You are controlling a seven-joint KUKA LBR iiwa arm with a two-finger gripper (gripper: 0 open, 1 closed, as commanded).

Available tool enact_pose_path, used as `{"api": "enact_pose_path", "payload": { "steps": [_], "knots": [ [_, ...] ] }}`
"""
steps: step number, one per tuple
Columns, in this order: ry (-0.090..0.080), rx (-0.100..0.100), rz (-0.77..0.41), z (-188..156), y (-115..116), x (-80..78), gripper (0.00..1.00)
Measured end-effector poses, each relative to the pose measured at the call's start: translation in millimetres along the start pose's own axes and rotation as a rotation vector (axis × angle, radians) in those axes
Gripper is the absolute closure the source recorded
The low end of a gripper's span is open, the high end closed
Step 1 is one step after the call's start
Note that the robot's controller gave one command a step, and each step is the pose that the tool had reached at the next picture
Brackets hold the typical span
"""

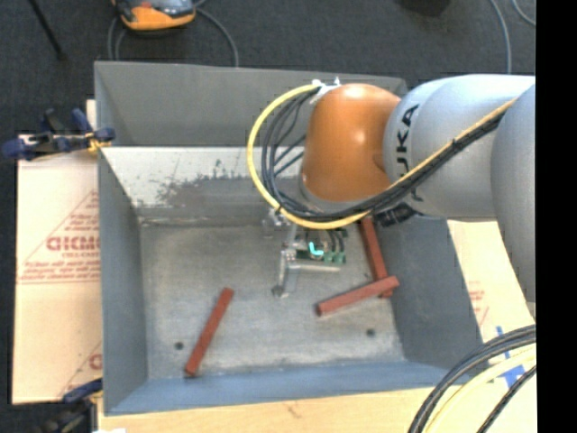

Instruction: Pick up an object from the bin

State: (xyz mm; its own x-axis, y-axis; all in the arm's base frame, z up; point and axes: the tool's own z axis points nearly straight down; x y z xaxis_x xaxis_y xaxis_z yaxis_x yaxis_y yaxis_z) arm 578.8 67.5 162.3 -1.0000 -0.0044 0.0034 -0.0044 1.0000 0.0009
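The end effector (pixel 285 280) hangs low over the grey floor of the bin (pixel 117 269), a little right of the floor's middle, with its tip close to the metal. We cannot tell from this view whether it is released or clenched, and we see no object gripped in it. A small green-lit part sits on its body just above and to the right.

Three red-brown flat sticks are the bin's loose items. The near stick (pixel 356 298) lies just right of the end effector, apart from it, slanting up toward the right. Its right end meets the lower end of the steep stick (pixel 374 253), which runs up and back until the arm hides it. The left stick (pixel 209 331) lies well apart, in the front-left part of the floor, slanting from upper right to lower left.

Above the end effector we see the orange cover (pixel 347 142) on the wrist, with yellow and black cables (pixel 257 142) looped round its left side.
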Motion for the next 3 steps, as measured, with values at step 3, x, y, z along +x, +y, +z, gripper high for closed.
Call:
{"api": "enact_pose_path", "payload": {
  "steps": [3],
  "knots": [
    [-0.008,-0.005,-0.076,34.4,66.6,46.5,0.00]
  ]
}}
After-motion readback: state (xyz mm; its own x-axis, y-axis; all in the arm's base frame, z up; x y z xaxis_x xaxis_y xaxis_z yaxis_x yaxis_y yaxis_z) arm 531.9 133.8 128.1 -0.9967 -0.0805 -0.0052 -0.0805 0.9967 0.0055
